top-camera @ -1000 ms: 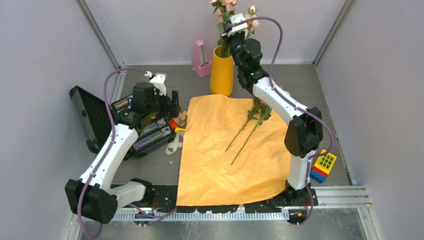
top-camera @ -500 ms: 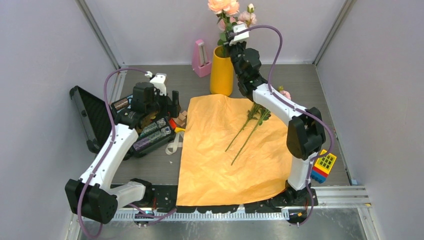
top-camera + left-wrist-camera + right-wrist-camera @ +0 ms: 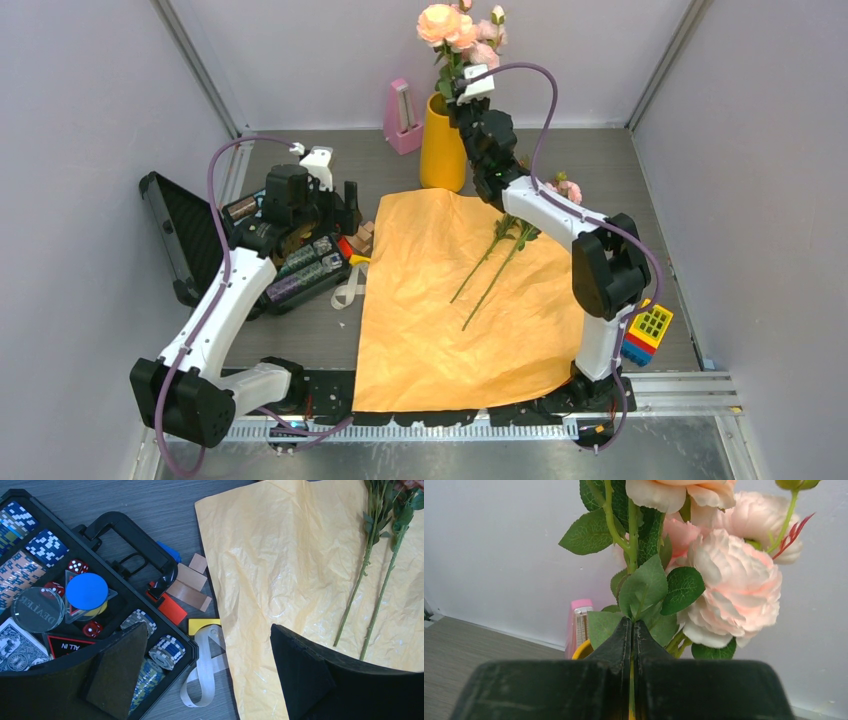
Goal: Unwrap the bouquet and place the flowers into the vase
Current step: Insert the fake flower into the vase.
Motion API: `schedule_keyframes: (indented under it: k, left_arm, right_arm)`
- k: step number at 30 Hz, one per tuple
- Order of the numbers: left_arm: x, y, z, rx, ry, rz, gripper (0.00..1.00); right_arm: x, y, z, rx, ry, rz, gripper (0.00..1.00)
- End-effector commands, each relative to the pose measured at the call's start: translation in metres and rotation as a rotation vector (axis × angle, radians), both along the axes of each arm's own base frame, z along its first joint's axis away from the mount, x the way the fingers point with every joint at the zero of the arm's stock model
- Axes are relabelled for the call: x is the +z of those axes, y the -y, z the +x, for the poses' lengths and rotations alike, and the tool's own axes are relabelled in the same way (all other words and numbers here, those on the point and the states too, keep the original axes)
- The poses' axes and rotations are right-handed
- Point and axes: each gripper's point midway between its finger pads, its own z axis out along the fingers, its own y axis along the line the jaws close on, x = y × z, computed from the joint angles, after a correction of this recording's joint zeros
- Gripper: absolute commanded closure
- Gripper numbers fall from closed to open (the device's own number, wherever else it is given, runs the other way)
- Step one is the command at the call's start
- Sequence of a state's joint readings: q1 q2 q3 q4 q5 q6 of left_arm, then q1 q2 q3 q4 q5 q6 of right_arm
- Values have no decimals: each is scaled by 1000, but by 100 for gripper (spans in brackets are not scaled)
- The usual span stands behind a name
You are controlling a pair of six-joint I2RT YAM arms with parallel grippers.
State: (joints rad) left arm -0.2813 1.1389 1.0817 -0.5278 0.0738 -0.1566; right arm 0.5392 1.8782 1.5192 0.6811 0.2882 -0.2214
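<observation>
a leafy pink-rose stem [image 3: 632, 535] is pinched in the right gripper [image 3: 631, 630] over the tall yellow-orange cylinder vase [image 3: 443, 145], top centre, seemingly partly inside; it is best lowered straight. the left gripper [image 3: 209, 630] is spread wide, empty.

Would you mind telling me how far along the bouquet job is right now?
Done: the paper lies spread flat and the ribbon lies loose beside it. In hand: the right fingers are shut on a rose stem just above the vase. To do: two stems lie on the paper, untouched; the left fingers hang open over the chip case.
</observation>
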Motion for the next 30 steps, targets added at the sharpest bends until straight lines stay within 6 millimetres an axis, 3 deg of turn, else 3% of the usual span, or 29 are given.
schedule_keyframes:
  k: [1, 10, 21, 30]
  left_arm:
    - [11, 6, 3, -13, 38, -31, 4]
    - [12, 7, 3, -17, 40, -36, 4]
    - [12, 9, 2, -23, 36, -44, 4]
    - [12, 10, 1, -27, 35, -48, 4]
  right_arm:
    - [34, 10, -17, -18, 72, 88, 100]
    - [20, 13, -23, -25, 39, 96, 99]
    - [24, 14, -27, -21, 43, 111, 77]
    - [27, 16, -36, -15, 42, 115, 67]
